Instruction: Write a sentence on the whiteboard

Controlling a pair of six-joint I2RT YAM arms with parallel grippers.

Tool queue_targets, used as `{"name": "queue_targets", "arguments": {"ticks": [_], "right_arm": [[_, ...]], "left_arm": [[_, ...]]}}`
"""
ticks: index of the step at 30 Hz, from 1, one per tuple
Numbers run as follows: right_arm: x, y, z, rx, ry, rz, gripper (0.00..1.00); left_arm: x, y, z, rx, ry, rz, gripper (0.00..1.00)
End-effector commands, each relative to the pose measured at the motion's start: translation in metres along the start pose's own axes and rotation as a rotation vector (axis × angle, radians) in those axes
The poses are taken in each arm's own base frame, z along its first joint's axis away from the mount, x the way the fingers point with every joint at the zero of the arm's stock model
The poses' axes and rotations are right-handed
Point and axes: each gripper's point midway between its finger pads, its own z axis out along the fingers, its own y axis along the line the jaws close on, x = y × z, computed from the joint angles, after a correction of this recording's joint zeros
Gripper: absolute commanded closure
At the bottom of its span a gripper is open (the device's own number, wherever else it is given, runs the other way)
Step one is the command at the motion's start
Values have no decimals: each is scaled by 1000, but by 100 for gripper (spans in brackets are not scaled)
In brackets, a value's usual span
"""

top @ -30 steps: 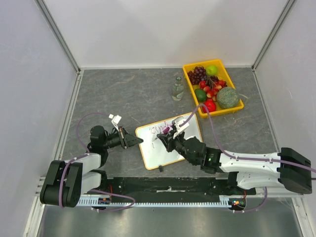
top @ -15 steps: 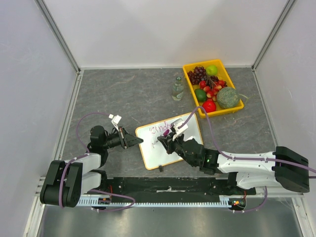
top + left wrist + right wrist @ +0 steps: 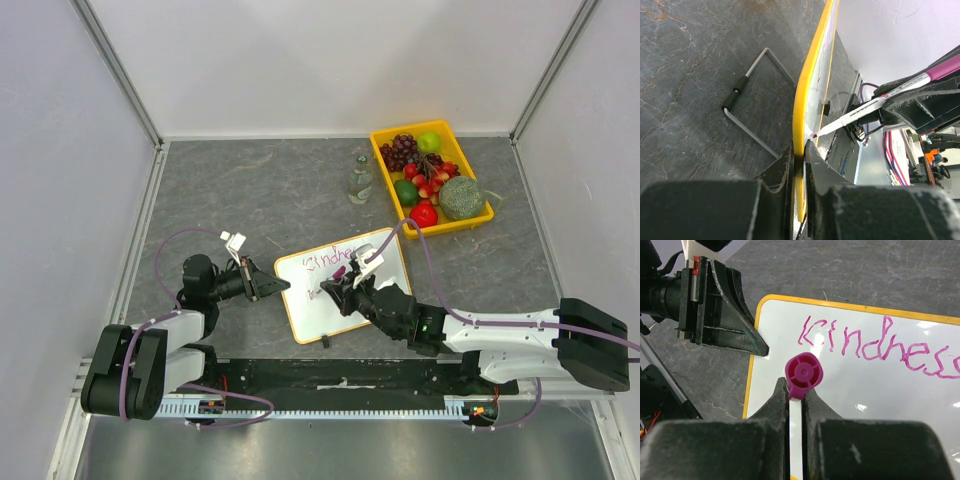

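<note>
- Left gripper (image 3: 268,285): jaws pinch the left short edge of the flat white whiteboard with a thin yellow-orange rim (image 3: 308,312), holding it steady. The left wrist view shows the fingers (image 3: 788,165) pressed on either side of the rim.
- Whiteboard: count one. It is propped at a tilt on the grey table in front of the arm bases, between the two grippers. One thin wire stand (image 3: 747,100) props it from behind.
- Purple-pink handwritten sentence (image 3: 875,346): one word so far, "Kindness", on the upper line. Its last letters run off the right wrist view. Below it are a few small strokes at the lower left; the rest is blank.
- Right gripper (image 3: 345,290): jaws pinch one white marker with a magenta end (image 3: 803,372). Its tip is at the board's lower left; I cannot tell whether it touches.
- Judgement: first line done, second line just begun.
- Further right: one small clear bottle (image 3: 360,180) and one yellow fruit tray (image 3: 455,227).
</note>
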Motion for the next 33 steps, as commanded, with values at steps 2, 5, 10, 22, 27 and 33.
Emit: {"name": "queue_targets", "arguments": {"ticks": [2, 5, 10, 22, 27, 33], "right_arm": [[18, -12, -3, 28, 48, -22, 100], [18, -14, -2, 38, 46, -20, 100], [7, -16, -1, 68, 11, -14, 100], [-13, -19, 3, 105, -46, 4, 100], [-18, -21, 3, 115, -63, 16, 100], [-24, -25, 3, 125, -85, 38, 100]], "left_arm": [[-5, 0, 2, 0, -7, 21, 98], [-5, 0, 1, 0, -9, 24, 98], [-5, 0, 1, 0, -8, 22, 98], [-5, -1, 1, 0, -9, 24, 98], [-5, -1, 1, 1, -10, 25, 98], [-5, -1, 1, 1, -10, 25, 98]]}}
